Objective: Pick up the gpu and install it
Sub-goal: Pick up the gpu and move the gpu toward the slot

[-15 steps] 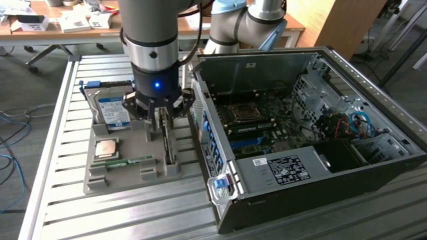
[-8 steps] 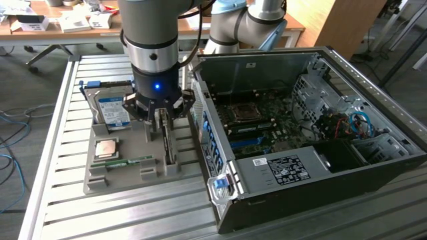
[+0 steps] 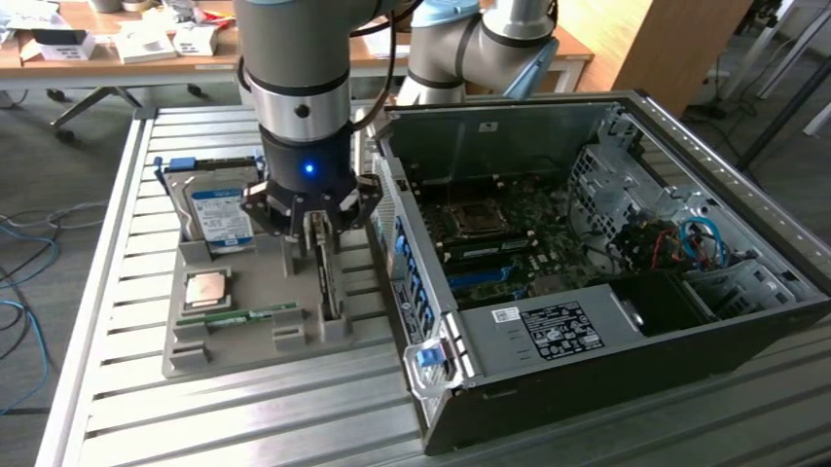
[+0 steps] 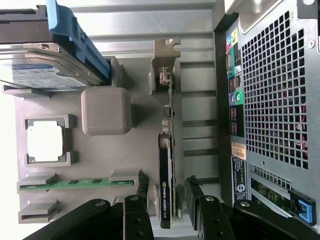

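Above the gray fixture tray [image 3: 195,355], the gripper [image 3: 322,243] hangs spread open, its fingers [image 4: 134,215] straddling the edge-standing gpu [image 3: 331,287]. A computer case [image 3: 520,126] stands just beside.

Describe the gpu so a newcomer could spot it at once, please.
Beside the open computer case sits a grey parts tray. The gpu stands on edge nearest the case: a thin dark card, unlike the boxy hard drive or green memory stick.

The silver counter [image 3: 195,418] has long metal slats. A gray tray [image 3: 247,350] lies on it. A big open computer case [image 3: 546,389] stands just beside the tray.
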You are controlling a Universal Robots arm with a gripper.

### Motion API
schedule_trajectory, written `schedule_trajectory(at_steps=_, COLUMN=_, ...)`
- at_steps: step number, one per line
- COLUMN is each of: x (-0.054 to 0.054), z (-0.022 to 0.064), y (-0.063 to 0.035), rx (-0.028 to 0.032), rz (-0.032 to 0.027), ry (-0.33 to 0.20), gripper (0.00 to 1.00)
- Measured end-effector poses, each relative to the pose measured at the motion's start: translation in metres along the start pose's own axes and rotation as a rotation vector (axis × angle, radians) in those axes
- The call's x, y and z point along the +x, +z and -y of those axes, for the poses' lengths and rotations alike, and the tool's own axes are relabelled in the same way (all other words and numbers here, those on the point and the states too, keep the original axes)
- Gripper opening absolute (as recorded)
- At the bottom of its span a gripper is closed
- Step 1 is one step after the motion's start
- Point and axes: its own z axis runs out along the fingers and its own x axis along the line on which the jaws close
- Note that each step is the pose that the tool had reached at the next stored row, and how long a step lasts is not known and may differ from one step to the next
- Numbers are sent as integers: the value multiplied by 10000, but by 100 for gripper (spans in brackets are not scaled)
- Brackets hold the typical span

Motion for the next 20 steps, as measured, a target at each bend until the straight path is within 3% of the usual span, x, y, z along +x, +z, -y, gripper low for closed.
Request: schedule_trajectory(at_steps=20, x=-5, z=7, y=116, rx=1, rz=-2, ry=-1, gripper=43)
